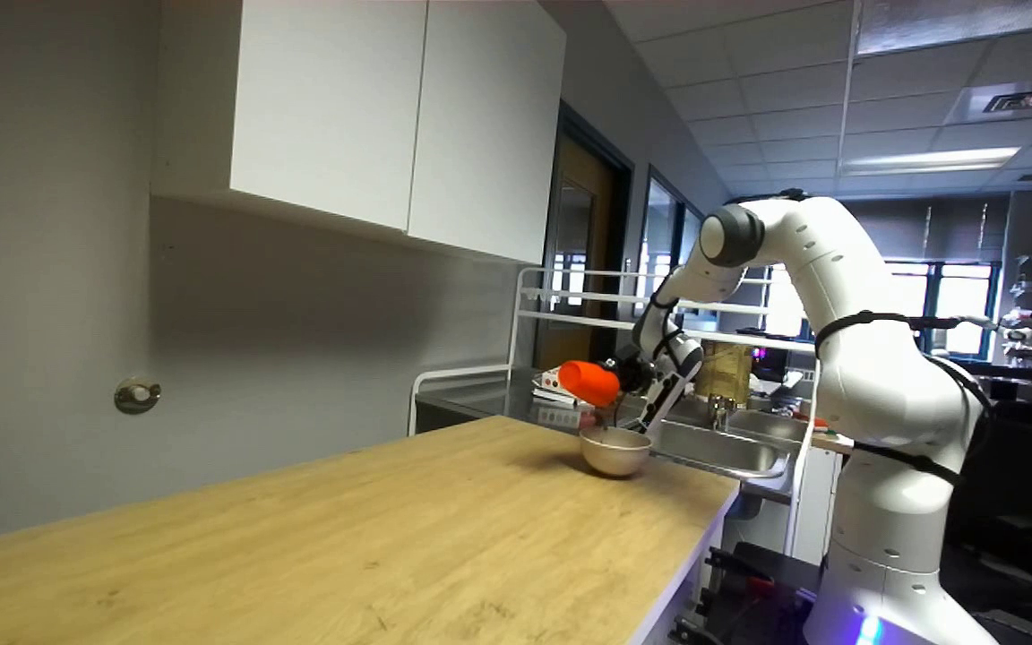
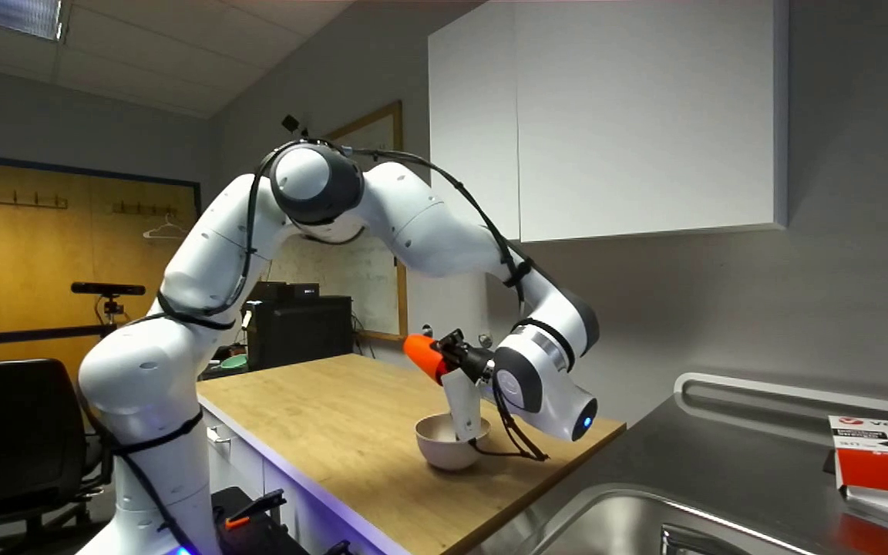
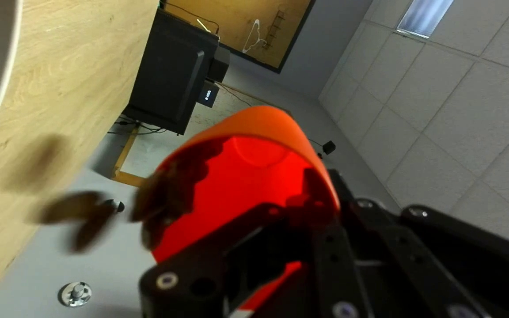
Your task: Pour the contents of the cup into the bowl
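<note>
The red-orange cup (image 1: 588, 383) is tipped well over, its mouth slanting down, above the bowl; it also shows in an exterior view (image 2: 422, 354). My gripper (image 1: 625, 373) is shut on the cup near its rim. In the wrist view the cup (image 3: 245, 172) is between the dark fingers of the gripper (image 3: 309, 207). Brown nut-like pieces (image 3: 164, 201) lie at the cup's lip. Several blurred pieces (image 3: 75, 206) are in the air, falling. The pale bowl (image 1: 614, 453) stands upright on the counter below; its rim shows at the wrist view's left edge (image 3: 9, 66). Its inside is mostly hidden.
The wooden counter (image 1: 373, 537) carries the bowl near its end. A steel sink (image 1: 722, 448) lies beyond that end. A dark countertop (image 2: 737, 455) holds a red and white box (image 2: 883, 455). White wall cabinets (image 1: 328, 107) hang above the counter.
</note>
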Robot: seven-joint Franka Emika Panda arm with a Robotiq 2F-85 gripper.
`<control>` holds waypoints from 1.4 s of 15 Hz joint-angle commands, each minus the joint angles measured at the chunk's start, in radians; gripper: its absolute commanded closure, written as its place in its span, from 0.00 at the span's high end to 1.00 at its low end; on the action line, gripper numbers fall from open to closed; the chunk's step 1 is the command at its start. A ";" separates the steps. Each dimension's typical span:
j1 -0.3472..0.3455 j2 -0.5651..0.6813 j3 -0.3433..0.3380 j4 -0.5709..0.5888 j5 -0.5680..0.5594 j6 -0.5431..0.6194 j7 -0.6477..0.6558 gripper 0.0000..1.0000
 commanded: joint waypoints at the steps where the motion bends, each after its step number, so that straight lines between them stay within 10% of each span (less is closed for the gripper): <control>1: -0.022 0.035 0.021 0.062 0.011 -0.041 0.013 0.01; 21: -0.017 0.071 0.033 0.136 -0.005 -0.076 0.013 0.01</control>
